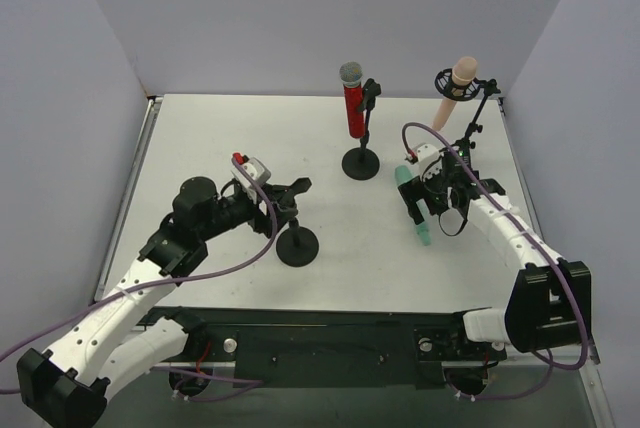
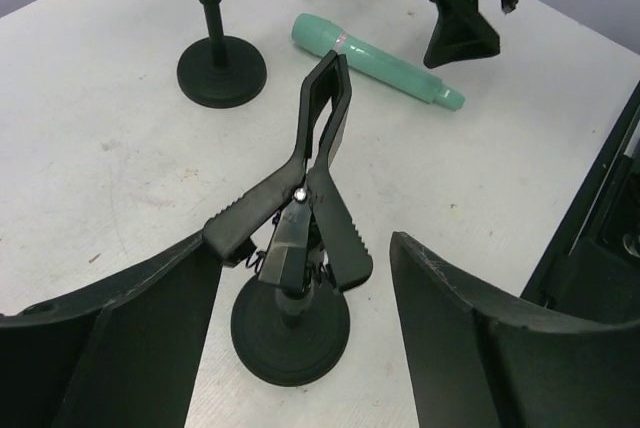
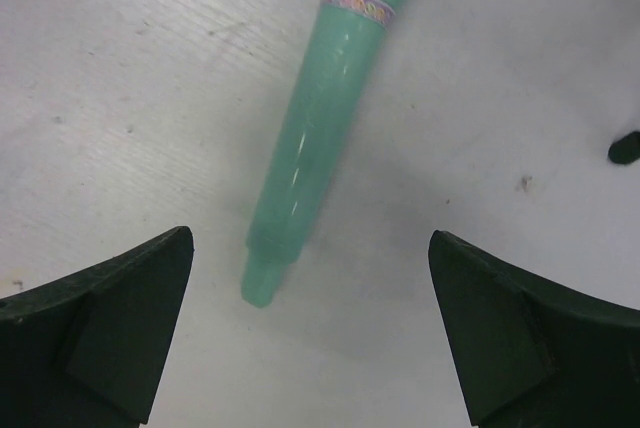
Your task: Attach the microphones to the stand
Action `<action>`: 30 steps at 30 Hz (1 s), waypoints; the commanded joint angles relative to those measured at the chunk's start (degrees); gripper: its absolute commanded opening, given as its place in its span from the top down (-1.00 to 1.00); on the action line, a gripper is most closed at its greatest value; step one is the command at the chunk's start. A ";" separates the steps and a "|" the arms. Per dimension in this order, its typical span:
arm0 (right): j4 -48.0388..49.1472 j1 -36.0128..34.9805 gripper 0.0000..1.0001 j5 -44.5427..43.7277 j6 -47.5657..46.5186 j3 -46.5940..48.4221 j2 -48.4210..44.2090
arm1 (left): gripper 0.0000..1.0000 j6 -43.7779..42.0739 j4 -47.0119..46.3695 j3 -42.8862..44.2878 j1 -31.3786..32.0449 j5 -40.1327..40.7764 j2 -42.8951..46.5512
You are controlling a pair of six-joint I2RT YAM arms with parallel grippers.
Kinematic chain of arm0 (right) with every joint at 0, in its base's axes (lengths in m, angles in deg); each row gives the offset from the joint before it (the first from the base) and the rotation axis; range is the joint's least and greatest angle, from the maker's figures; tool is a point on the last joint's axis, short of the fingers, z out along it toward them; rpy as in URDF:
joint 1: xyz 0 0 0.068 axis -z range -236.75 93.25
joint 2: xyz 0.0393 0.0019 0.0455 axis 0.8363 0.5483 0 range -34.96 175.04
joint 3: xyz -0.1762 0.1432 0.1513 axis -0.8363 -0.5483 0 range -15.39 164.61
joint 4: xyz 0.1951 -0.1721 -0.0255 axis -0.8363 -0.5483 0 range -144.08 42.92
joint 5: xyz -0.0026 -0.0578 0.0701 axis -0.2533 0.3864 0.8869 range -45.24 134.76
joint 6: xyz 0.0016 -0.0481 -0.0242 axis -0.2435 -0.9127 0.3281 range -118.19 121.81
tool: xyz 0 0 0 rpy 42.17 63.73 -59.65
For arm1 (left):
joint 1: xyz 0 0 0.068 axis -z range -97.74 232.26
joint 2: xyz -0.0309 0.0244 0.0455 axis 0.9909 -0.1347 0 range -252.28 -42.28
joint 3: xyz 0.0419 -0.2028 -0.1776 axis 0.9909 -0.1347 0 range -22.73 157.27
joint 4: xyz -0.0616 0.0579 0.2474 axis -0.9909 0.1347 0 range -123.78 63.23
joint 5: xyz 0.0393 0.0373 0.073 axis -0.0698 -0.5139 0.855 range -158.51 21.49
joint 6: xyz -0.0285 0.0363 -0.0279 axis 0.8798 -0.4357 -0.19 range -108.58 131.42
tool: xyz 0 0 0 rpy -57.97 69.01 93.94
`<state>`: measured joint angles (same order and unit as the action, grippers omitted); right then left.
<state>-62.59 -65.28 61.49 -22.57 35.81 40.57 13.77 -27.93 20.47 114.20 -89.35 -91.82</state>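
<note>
The mint green microphone [image 1: 413, 210] lies flat on the table, its tail toward the near edge. My right gripper [image 1: 424, 200] hovers open just above it, and the tail end [image 3: 320, 118] shows between the fingertips in the right wrist view. The glittery red microphone [image 1: 352, 106] stands clipped upright in a round-base stand [image 1: 360, 163]. The peach-pink microphone [image 1: 456, 88] sits in the ring mount of a tripod stand [image 1: 470, 133]. My left gripper [image 1: 285, 198] is open, its fingers on either side of an empty clip stand [image 2: 300, 238]. The stand's clip is shut.
Grey walls close the table on three sides. The empty stand's round base [image 1: 297, 245] sits at centre front. A tripod foot [image 3: 625, 148] lies just right of the green microphone. A black rail [image 1: 330, 333] runs along the near edge.
</note>
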 commanded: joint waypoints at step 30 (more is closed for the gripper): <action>-5.23 3.43 0.62 -2.24 17.26 5.05 22.39 | -0.81 -4.11 -6.29 -9.19 -0.48 7.57 18.25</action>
<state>-62.77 -63.45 55.04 -5.68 40.03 62.65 10.51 -31.43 11.40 114.03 -82.57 -74.86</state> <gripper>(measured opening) 0.317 0.902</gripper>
